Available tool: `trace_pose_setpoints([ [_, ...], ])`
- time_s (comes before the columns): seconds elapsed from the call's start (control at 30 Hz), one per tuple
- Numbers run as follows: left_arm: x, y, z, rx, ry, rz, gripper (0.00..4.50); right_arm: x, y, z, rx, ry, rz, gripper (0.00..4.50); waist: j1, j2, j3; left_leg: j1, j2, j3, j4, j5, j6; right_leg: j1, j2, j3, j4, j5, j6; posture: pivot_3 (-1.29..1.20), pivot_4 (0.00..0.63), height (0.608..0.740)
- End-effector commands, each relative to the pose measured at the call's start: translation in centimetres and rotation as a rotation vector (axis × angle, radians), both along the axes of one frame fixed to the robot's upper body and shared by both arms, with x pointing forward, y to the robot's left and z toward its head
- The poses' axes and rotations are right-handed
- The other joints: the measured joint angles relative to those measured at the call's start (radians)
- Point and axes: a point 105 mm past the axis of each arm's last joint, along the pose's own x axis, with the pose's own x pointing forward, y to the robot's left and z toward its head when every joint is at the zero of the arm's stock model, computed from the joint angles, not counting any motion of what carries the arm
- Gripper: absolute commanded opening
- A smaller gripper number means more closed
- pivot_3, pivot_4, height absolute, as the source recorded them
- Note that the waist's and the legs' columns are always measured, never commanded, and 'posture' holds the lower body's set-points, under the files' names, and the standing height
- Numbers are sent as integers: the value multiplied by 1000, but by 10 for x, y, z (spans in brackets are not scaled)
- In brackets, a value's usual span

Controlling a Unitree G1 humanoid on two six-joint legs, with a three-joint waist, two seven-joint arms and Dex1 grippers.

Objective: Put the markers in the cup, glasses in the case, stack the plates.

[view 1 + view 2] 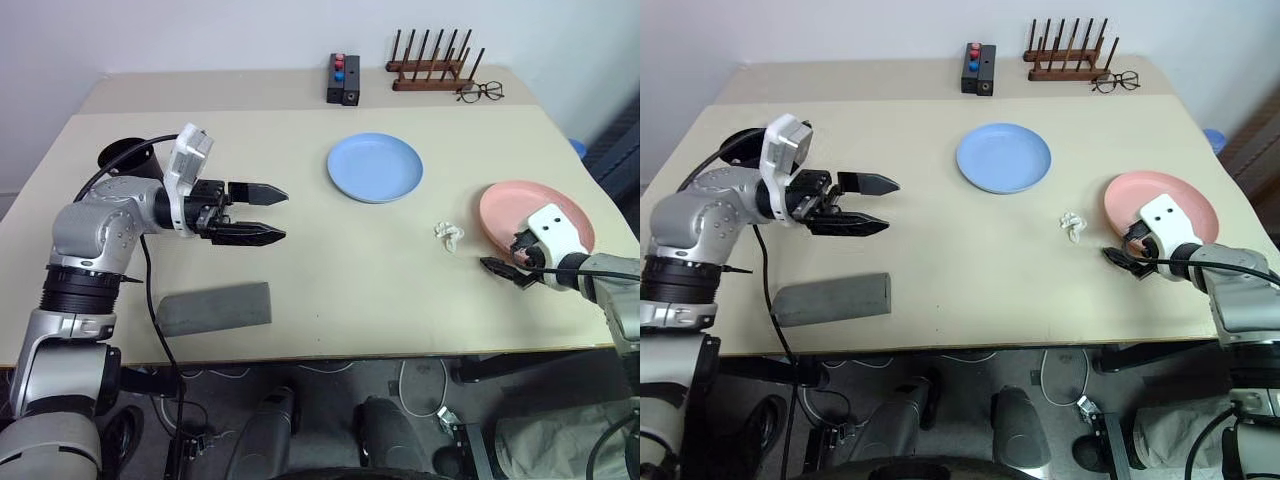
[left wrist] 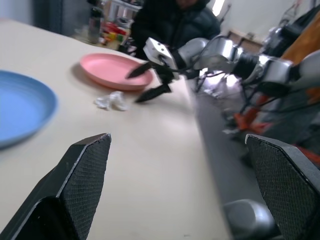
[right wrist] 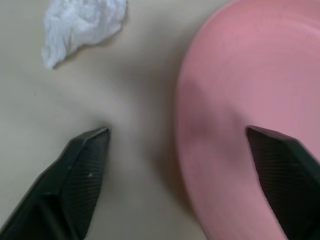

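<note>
Two plates on the table, one blue (image 1: 375,167), one pink (image 1: 512,207). One grey case (image 1: 214,307) at the near edge, one black cup (image 1: 127,156) behind the left arm. One crumpled white scrap (image 1: 449,235). At the back: one wooden rack (image 1: 432,66), one pair of wire spectacles (image 1: 481,92), one button box (image 1: 343,79).

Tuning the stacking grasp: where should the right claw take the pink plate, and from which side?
Take the pink plate at its near-left rim, coming in low from the table edge. It lies flat and shallow, so only the thin rim offers a pinch: one finger over it, one under. The right claw is open and already straddles that rim. The crumpled tissue lies apart, clear of the approach.
</note>
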Motion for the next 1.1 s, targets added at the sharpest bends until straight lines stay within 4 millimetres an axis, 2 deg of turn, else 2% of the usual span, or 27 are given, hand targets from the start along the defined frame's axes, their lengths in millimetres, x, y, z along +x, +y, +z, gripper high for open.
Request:
trace_pose_setpoints([
  [0.03,6,3,12,-28,-132,58,4500,4,-8,2,2,5,-52,2656,2,0,0,0,0,0,0,0,0,0,0,0,0,0,0,0,150,740],
  [0.13,6,4,9,-25,-148,68,4500,7,-8,5,-12,-3,-54,1072,2,0,0,0,0,0,0,0,0,0,0,0,0,0,0,0,150,740],
  [0.2,5,5,6,-29,-139,68,4500,14,-7,17,-23,-50,-43,42,2,0,0,0,0,0,0,0,0,0,1,0,0,0,0,0,150,740],
  [0.3,7,7,4,-40,-149,94,4500,32,3,49,-26,-194,-29,10,-3,0,0,1,0,0,0,0,0,1,1,0,0,0,0,0,150,740],
  [0.43,21,14,-2,-50,-165,222,4500,58,55,94,38,-405,96,10,-8,0,0,0,1,0,-1,0,0,-1,2,1,0,0,0,0,150,740],
  [0.5,23,14,-4,-48,-182,258,4500,64,70,103,80,-448,135,10,-4,0,0,0,0,1,-1,0,0,-1,2,1,0,0,0,0,150,740],
  [0.6,29,23,-6,-74,-202,371,4500,77,134,110,120,-509,293,10,-7,0,0,0,0,0,-1,0,0,-1,2,1,0,0,0,0,150,740],
  [0.63,30,21,-6,-84,-203,390,4500,79,141,111,123,-518,314,10,-6,0,0,0,0,0,-2,0,0,-1,2,1,0,0,0,0,150,740],
  [0.77,26,27,-16,-75,-216,464,4500,83,194,106,194,-498,446,10,1,0,0,0,0,-1,-1,0,-1,-2,2,1,1,0,0,0,150,740],
  [0.83,24,29,-19,-88,-215,510,4500,83,212,103,219,-488,484,10,2,0,0,0,0,-1,-1,1,-1,-1,2,0,1,0,0,0,150,740],
  [0.87,24,29,-19,-105,-209,533,4500,84,217,100,218,-483,495,10,4,0,0,0,0,-1,-1,1,-1,-1,2,0,1,0,0,0,150,740],
  [0.97,18,22,-24,-123,-208,564,4500,90,210,88,169,-447,500,10,7,0,0,0,0,-2,-1,1,-1,-1,2,0,1,0,0,0,150,740],
  [1.07,12,21,-29,-123,-197,581,4500,98,203,73,174,-383,469,1094,4,0,0,0,0,-2,-1,1,-1,-1,3,0,1,1,1,0,150,740],
  [1.1,11,21,-29,-135,-189,589,4500,102,198,68,128,-380,455,1469,1,0,0,0,0,-2,-1,1,-1,-1,3,0,1,1,0,0,150,740],
])
